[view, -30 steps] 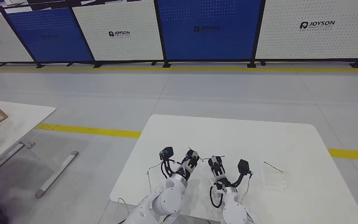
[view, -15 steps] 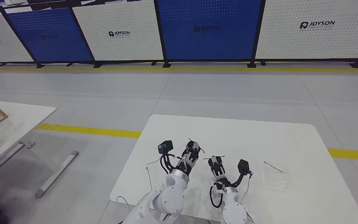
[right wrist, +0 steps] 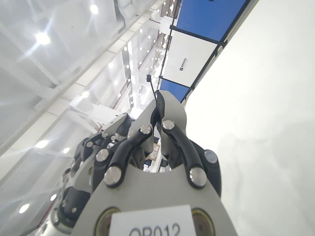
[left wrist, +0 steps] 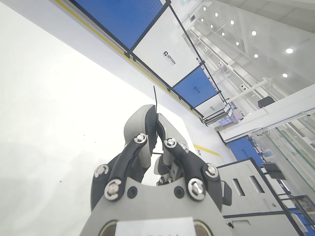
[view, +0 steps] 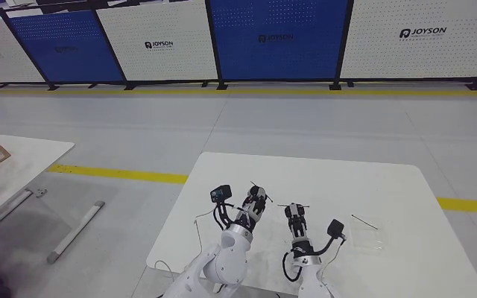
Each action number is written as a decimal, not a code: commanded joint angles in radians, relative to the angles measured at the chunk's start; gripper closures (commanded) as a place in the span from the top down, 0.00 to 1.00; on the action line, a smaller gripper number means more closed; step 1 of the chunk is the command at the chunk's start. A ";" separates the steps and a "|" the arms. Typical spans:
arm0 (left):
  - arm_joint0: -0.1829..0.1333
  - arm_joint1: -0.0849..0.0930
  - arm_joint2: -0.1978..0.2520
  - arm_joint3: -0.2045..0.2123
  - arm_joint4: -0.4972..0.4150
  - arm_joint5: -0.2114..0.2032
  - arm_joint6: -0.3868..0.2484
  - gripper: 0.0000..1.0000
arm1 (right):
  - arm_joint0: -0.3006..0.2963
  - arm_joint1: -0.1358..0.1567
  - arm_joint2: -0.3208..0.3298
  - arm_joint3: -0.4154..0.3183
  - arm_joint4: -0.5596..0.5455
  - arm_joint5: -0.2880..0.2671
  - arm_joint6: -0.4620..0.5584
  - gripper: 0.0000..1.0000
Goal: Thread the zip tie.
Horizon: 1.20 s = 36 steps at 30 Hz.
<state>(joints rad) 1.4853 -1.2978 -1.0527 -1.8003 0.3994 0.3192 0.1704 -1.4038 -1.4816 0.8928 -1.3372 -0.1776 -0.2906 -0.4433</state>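
zip tie (left wrist: 155,96): is looking like thin black plastic, smooth.
left tool (left wrist: 156,117): is showing matt grey shells, ribbed black pads (left wrist: 149,124), shiny metal screws (left wrist: 139,137).
counter (view: 335,179): is appearing white, smooth, matt.

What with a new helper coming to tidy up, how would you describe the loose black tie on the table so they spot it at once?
Find the white table, then the clear tray on it near the right gripper. The loose tie is the thin black strip at that tray's far edge. Unlike the zip tie pinched in that gripper, it lies flat and untouched.
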 commanded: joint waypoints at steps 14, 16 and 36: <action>0.000 0.000 0.000 0.000 0.000 0.000 0.000 0.00 | 0.012 -0.012 0.005 0.008 0.063 -0.048 0.033 0.00; 0.000 0.000 0.000 0.000 0.000 0.000 0.000 0.00 | 0.000 -0.016 -0.006 -0.011 0.030 -0.049 0.001 0.00; 0.000 0.000 0.000 0.000 0.000 0.000 0.000 0.00 | -0.020 -0.053 -0.027 0.009 -0.135 0.007 -0.147 0.00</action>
<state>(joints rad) 1.4853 -1.2978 -1.0527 -1.8003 0.3995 0.3193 0.1704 -1.4219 -1.5349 0.8645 -1.3264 -0.3091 -0.2850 -0.5924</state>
